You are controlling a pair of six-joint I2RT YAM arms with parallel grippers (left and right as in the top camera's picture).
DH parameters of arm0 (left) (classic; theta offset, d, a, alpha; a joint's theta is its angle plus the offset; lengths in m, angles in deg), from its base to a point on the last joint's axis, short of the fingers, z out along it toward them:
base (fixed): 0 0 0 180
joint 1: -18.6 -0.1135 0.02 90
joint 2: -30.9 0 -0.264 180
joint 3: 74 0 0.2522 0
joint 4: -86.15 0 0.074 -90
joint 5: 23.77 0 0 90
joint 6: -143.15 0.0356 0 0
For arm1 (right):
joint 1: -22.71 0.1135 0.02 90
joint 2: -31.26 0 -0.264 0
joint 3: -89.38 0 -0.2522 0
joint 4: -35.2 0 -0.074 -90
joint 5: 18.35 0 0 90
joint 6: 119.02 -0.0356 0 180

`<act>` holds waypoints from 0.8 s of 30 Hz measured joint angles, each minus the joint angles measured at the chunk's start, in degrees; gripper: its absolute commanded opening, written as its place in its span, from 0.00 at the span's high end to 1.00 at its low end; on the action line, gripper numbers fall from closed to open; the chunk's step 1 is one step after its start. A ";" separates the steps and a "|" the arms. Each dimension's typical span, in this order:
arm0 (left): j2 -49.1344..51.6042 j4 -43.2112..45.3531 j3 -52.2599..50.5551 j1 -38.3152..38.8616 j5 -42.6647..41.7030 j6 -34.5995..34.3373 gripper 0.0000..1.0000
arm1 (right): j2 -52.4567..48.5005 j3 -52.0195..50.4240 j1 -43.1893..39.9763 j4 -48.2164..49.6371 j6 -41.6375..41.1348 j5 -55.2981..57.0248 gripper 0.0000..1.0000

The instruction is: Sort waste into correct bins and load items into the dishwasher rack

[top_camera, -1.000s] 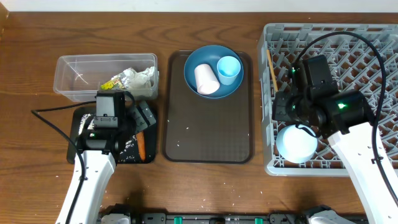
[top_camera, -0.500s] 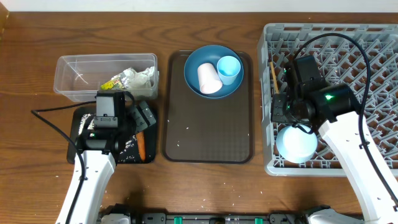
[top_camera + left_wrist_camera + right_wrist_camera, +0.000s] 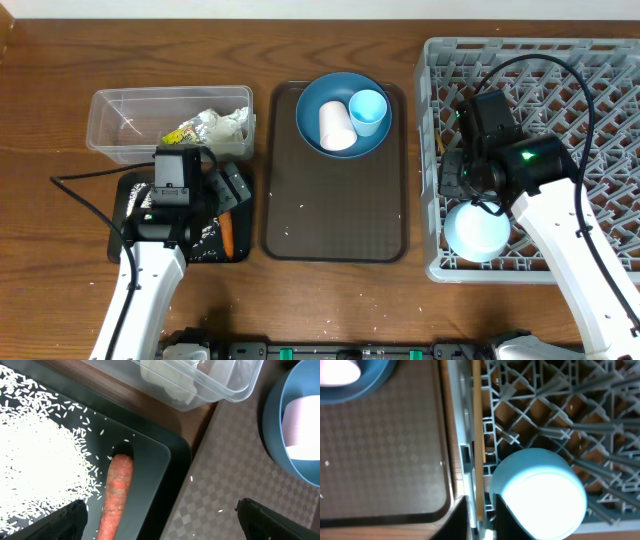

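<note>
My left gripper (image 3: pixel 160 527) is open and empty over the black tray (image 3: pixel 128 186), beside the orange carrot piece (image 3: pixel 117 495) and the white rice (image 3: pixel 35 460). The crumpled wrapper (image 3: pixel 215 127) lies in the clear tub (image 3: pixel 120 108). My right gripper (image 3: pixel 480 520) is opening to let go of the wooden chopsticks (image 3: pixel 477 425), which lie along the left edge of the grey dishwasher rack (image 3: pixel 600 80). The light-blue bowl (image 3: pixel 540 495) sits upside down in the rack, right beside that gripper. The dark-blue plate (image 3: pixel 330 88) holds the pink cup (image 3: pixel 335 125), lying on its side, and the light-blue cup (image 3: pixel 368 112).
The plate stands at the far end of a brown serving tray (image 3: pixel 335 210) between the bins and the rack. A few rice grains lie on that tray and on the wooden table. The rack's upright pegs stand close to my right arm.
My right gripper has shifted slightly toward the near side with the chopsticks, which now lie lower along the rack's left edge. The left arm has not moved.
</note>
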 measured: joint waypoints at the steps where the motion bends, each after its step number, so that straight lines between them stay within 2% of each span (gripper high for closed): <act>1: 0.00 0.00 0.00 0.02 -0.02 -0.02 0.02 | 0.00 0.00 0.00 0.00 0.00 0.11 0.76; 6: 0.00 0.00 0.00 0.00 -0.02 0.00 0.02 | 0.00 0.00 0.00 0.00 -0.15 0.76 0.81; 12: 0.00 0.00 0.00 0.02 -0.02 0.00 0.02 | 0.00 0.00 0.00 0.00 -0.22 0.96 0.74; 14: 0.00 0.00 0.00 0.02 0.00 0.00 0.02 | 0.00 0.00 0.00 0.00 -0.35 0.92 0.60; 16: 0.00 0.00 0.00 0.02 -0.02 0.00 0.02 | 0.00 0.00 0.00 0.00 -0.46 1.01 0.36; 17: 0.00 0.00 0.00 0.02 -0.02 0.00 0.02 | -0.02 0.00 0.00 0.00 -0.46 1.01 0.28; 19: 0.00 0.00 0.00 0.00 -0.02 0.00 0.02 | -0.02 0.00 0.00 0.00 -0.57 1.16 0.01; 24: 0.00 -0.04 0.00 0.00 0.00 0.00 0.01 | 0.00 -0.02 0.00 0.00 -0.22 1.20 0.01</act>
